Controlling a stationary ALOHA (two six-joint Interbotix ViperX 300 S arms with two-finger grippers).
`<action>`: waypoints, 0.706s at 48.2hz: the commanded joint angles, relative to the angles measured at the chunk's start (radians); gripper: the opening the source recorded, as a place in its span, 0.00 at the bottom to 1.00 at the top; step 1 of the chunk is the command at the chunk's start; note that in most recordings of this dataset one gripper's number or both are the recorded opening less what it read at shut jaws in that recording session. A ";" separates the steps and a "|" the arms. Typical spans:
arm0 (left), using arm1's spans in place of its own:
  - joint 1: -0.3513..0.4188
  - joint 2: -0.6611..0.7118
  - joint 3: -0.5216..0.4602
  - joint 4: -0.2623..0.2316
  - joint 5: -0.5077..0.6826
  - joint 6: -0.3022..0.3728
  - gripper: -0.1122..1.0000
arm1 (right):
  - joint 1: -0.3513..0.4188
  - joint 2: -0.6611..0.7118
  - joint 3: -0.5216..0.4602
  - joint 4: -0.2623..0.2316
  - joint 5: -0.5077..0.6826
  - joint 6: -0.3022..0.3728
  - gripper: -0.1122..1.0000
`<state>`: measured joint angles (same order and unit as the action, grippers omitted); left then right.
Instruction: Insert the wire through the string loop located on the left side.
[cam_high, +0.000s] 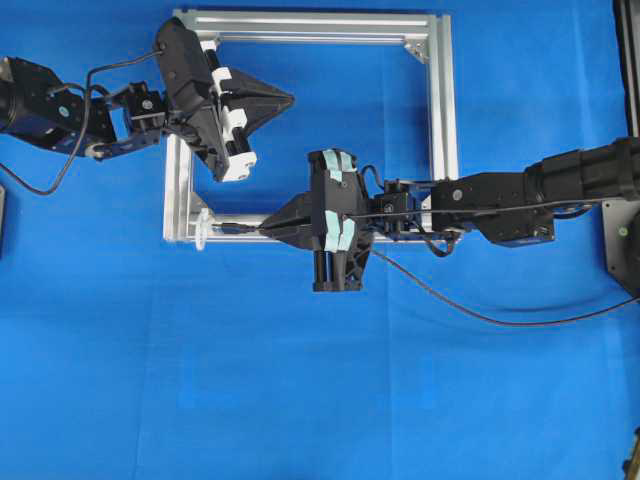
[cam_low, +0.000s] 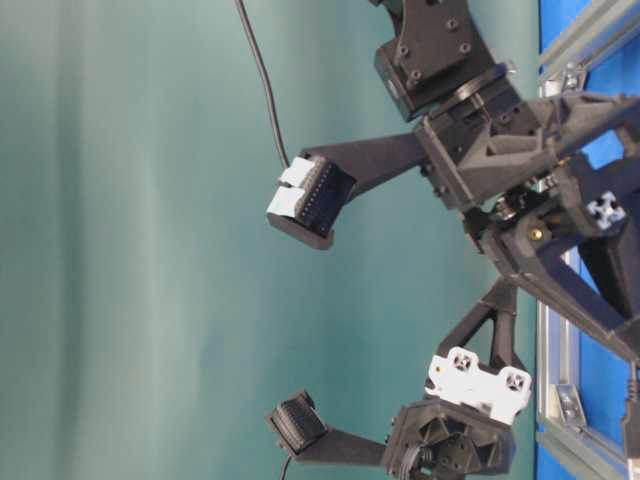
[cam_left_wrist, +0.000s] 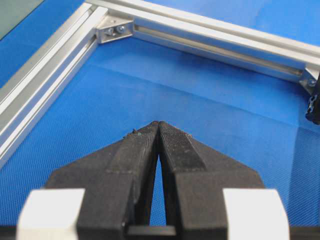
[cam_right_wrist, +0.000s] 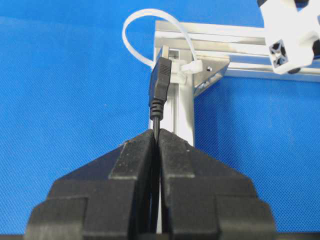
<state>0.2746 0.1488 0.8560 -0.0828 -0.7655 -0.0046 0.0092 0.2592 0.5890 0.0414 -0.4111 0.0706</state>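
Right wrist: wire (cam_right_wrist: 160, 87) protruding from right claw (cam_right_wrist: 156, 134).

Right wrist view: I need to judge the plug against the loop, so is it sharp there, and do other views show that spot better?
Right wrist view: the plug and loop are sharp and evenly lit, while the near fingers are soft. Overhead view: the loop is tiny and pale against the frame. Table-level view: turned sideways, and the loop cannot be made out.
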 joint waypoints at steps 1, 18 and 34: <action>-0.002 -0.031 -0.011 0.002 -0.006 -0.002 0.10 | -0.002 -0.017 -0.018 0.003 -0.011 0.000 0.10; -0.002 -0.031 -0.009 0.002 -0.006 -0.002 0.10 | -0.002 -0.017 -0.018 0.003 -0.012 0.002 0.10; -0.002 -0.031 -0.014 0.002 -0.006 -0.002 0.10 | 0.000 0.014 -0.066 0.003 -0.009 0.002 0.10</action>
<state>0.2746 0.1488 0.8560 -0.0844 -0.7655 -0.0046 0.0092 0.2792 0.5630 0.0414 -0.4111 0.0706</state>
